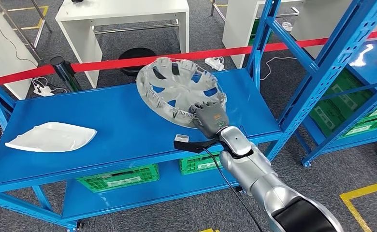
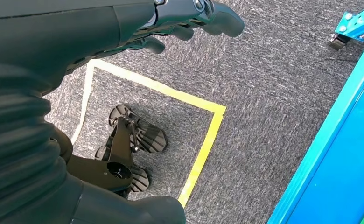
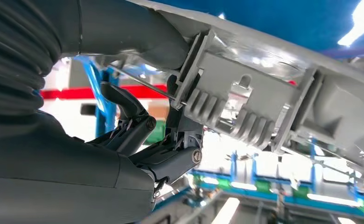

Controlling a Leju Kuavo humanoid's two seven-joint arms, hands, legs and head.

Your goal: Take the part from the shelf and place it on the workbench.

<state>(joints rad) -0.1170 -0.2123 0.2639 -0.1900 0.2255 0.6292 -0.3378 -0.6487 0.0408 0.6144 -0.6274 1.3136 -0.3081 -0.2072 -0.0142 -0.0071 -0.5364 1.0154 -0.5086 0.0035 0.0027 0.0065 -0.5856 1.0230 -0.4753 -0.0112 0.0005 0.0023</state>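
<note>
A round grey hubcap (image 1: 179, 89) is tilted up off the blue shelf (image 1: 114, 125), its far edge raised. My right hand (image 1: 210, 119) grips its near rim. In the right wrist view the thumb (image 3: 138, 32) lies under the rim and the dark fingers (image 3: 171, 140) press from above, against the ribbed clips of the hubcap (image 3: 245, 102). My left hand (image 2: 185, 18) hangs beside the shelf's edge over grey carpet, fingers loosely curled around nothing.
A white curved panel (image 1: 51, 137) lies at the shelf's left. Green crates (image 1: 119, 178) sit on the lower level. A red barrier tape (image 1: 177, 55) runs behind, with white tables (image 1: 123, 14) beyond. More blue racking (image 1: 341, 72) stands to the right. Yellow floor tape (image 2: 203, 140) marks the carpet.
</note>
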